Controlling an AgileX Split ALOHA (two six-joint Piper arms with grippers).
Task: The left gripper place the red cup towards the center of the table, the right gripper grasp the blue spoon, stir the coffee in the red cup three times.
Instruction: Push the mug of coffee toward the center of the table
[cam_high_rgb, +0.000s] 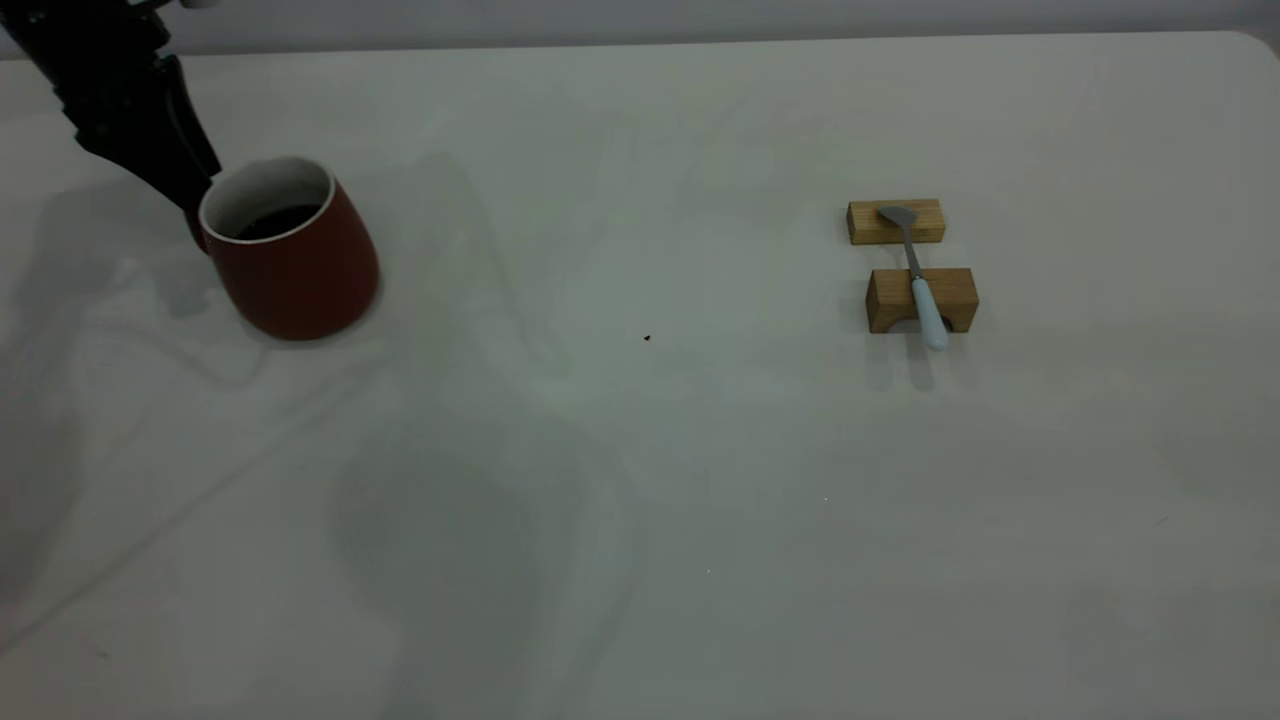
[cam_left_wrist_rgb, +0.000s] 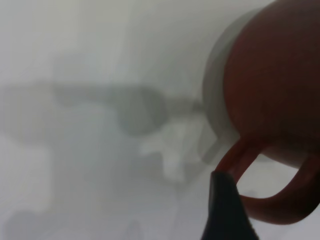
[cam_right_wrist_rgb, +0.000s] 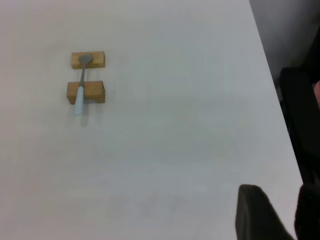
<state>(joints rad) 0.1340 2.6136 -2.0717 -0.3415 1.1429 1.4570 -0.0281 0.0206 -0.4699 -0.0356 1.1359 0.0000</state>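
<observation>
The red cup stands on the table at the far left, with dark coffee inside. My left gripper is right behind it, open. In the left wrist view one black finger sits at the near end of the cup's loop handle, and the other finger is out of frame. The blue spoon lies across two wooden blocks at the right, its handle pointing toward the front edge. My right gripper hangs high near the table's edge, far from the spoon.
Two small wooden blocks hold the spoon off the table. A tiny dark speck lies near the middle. In the right wrist view the table's edge runs beside a dark object off the table.
</observation>
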